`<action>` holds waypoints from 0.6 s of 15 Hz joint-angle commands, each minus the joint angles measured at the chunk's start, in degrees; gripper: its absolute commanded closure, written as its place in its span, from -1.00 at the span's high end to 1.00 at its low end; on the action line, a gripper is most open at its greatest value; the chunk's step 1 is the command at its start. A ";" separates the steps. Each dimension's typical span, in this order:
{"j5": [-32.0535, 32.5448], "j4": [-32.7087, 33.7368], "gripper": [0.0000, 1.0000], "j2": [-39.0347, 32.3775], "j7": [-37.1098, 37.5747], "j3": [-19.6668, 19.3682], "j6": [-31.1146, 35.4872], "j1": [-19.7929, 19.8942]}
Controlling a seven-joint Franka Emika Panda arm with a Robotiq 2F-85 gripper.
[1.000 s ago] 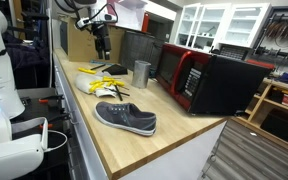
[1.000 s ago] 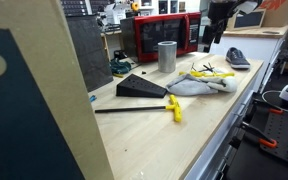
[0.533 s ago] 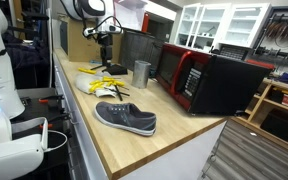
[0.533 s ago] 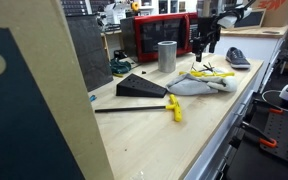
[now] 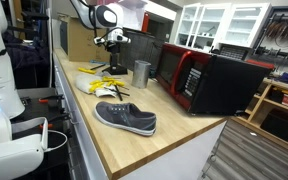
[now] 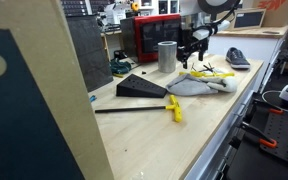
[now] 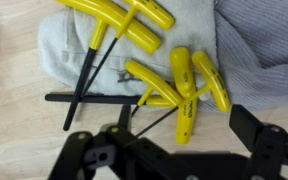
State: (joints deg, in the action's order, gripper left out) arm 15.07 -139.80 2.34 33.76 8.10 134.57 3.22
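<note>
My jaws hang wide open and empty just above the hex keys (image 7: 184,100), thin black steel shafts with glossy yellow T-shaped handles. They lie heaped crosswise on a pale, soft woven cloth (image 7: 34,45). In an exterior view that cloth lies rumpled on the smooth wooden surface (image 5: 134,150), near a cylindrical metal cup (image 5: 141,73).

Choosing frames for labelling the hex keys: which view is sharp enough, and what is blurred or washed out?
Wrist view: yellow hex keys on the grey cloth evenly lit, slightly soft; the dark fingers are out-of-focus silhouettes. Both exterior views: keys too small; in an exterior view the white cabinets glare, in an exterior view a blurred board blocks the foreground.
</note>
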 commanded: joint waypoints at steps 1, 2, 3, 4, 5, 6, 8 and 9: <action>0.47 4.96 1.00 -4.25 3.13 -1.77 -1.55 -2.47; 0.30 5.57 1.00 -5.16 3.36 -2.07 -1.58 -3.01; 0.29 6.13 1.00 -5.91 4.14 -2.26 -1.81 -3.59; 0.31 6.71 1.00 -6.78 4.72 -2.54 -2.04 -4.19; -0.32 7.28 1.00 -7.54 5.08 -2.76 -2.57 -4.75; -0.69 7.62 1.00 -7.98 5.41 -2.90 -3.24 -5.40; -1.24 8.22 1.00 -8.63 6.73 -3.21 -5.19 -6.40; -1.51 8.43 1.00 -8.70 7.27 -3.47 -6.87 -6.68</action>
State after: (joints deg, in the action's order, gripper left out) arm 14.67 -133.68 -5.35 38.86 5.91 132.53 -1.50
